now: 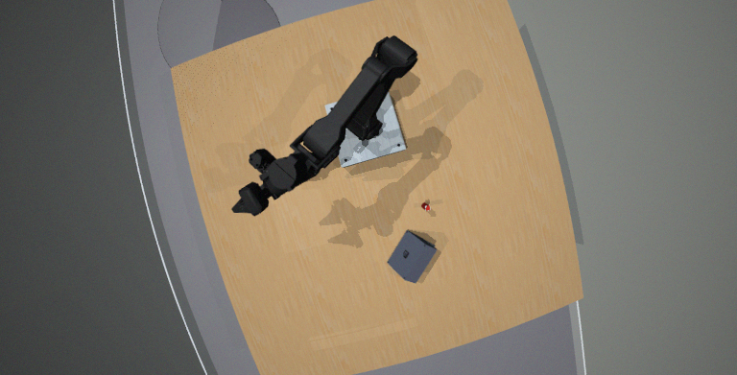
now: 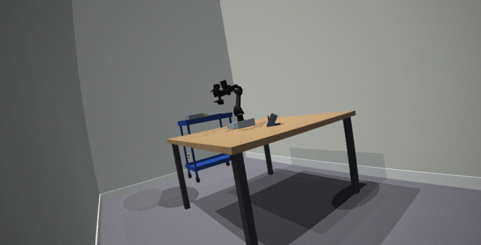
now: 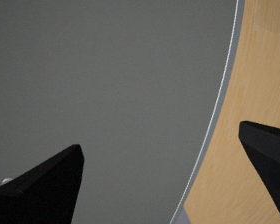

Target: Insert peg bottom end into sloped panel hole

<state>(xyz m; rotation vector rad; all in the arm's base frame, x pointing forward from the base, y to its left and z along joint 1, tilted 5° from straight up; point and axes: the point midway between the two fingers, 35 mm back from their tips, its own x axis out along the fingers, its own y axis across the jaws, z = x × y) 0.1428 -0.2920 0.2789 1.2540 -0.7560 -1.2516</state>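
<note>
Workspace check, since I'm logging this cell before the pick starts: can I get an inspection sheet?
Surface: wooden table; grey base plate under the arm.
Job's things: red peg stands on the table, apart from the panel; hole unfilled.
Clutter: nothing seen on the table.
Grippers: gripper open, jaws wide, holding nothing; it hangs above the table's edge, far from the peg.
Cables: nothing seen.
Surroundings: blue cart beyond the table; grey walls and floor.
</note>
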